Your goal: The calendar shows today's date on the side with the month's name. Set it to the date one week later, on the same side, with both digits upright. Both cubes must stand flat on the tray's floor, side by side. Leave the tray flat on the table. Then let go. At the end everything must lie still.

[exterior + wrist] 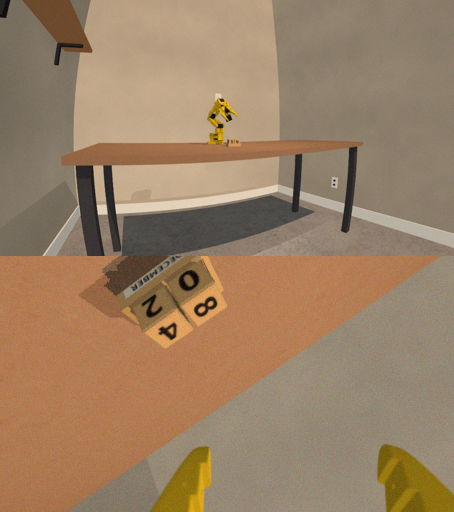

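Note:
The calendar (234, 143) is a small wooden tray with two digit cubes side by side, standing on the table just right of my arm's base. In the exterior view the cubes show 3 and 9. In the wrist view the tray's DECEMBER label (150, 276) appears upside down. One cube (162, 316) shows 2 next to the label and 4 on the adjoining face. The other cube (197, 293) shows 0 and 8. My gripper (233, 116) is raised well above the calendar and apart from it. In the wrist view the gripper (295, 451) has its fingers apart with nothing between them.
The yellow arm's base (216, 138) stands close to the left of the calendar. In the wrist view the table's edge (280, 373) runs diagonally, with grey background beyond it under my fingers.

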`<state>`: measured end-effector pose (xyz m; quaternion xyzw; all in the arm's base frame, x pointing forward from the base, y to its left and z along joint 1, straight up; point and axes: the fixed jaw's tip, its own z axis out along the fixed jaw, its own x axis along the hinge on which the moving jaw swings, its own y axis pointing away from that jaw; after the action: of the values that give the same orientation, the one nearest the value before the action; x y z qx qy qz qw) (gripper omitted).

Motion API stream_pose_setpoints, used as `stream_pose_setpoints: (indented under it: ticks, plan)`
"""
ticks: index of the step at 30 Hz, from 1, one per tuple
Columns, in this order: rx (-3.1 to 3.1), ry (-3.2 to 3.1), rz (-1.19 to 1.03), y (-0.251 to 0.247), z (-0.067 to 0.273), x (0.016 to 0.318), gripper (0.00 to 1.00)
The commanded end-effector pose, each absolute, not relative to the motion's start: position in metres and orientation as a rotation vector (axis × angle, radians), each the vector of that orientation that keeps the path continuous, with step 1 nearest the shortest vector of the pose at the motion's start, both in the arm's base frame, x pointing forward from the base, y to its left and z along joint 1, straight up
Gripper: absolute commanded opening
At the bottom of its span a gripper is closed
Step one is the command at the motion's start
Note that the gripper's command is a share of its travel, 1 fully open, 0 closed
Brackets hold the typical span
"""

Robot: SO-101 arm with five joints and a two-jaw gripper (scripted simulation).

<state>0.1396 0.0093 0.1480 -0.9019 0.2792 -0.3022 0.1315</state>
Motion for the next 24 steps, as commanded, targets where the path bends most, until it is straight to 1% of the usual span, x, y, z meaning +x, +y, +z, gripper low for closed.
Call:
stream_pose_setpoints:
  ticks: [1,9,11,24]
  plan:
    - [-2.527,0.969,-0.871,0.007,0.156,0.146,0.35]
    - [-2.347,1.342,-0.742,0.004,0.153,0.155,0.35]
    - [-2.347,1.342,-0.742,0.004,0.153,0.155,0.35]
    - [-1.988,1.851,-0.557,-0.001,0.147,0.172,0.35]
